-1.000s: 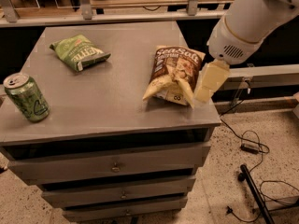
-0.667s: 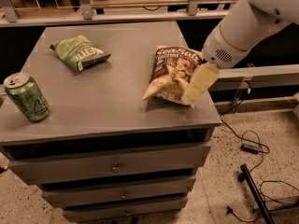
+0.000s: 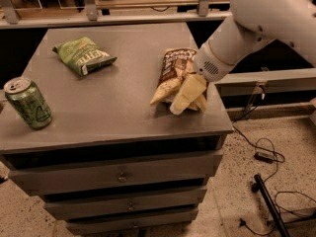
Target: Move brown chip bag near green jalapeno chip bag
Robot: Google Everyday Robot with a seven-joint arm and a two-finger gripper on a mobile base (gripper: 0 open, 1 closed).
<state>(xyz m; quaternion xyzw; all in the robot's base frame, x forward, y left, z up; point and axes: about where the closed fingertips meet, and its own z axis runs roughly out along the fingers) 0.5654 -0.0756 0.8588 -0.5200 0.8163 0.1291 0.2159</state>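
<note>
The brown chip bag (image 3: 173, 70) lies crinkled on the right part of the grey cabinet top (image 3: 118, 107). The green jalapeno chip bag (image 3: 84, 56) lies flat at the back left of the top, well apart from the brown bag. My gripper (image 3: 185, 95) comes in from the upper right on a white arm and sits over the near right side of the brown bag, its cream fingers covering part of it.
A green drink can (image 3: 28, 103) stands at the front left edge of the top. The cabinet has drawers (image 3: 118, 174) below. Black cables (image 3: 266, 154) and a dark bar lie on the speckled floor at the right. A railing (image 3: 148, 14) runs behind.
My gripper has moved left and lower, from beside the brown bag's right edge to over its near right side. The bags and the can have not moved.
</note>
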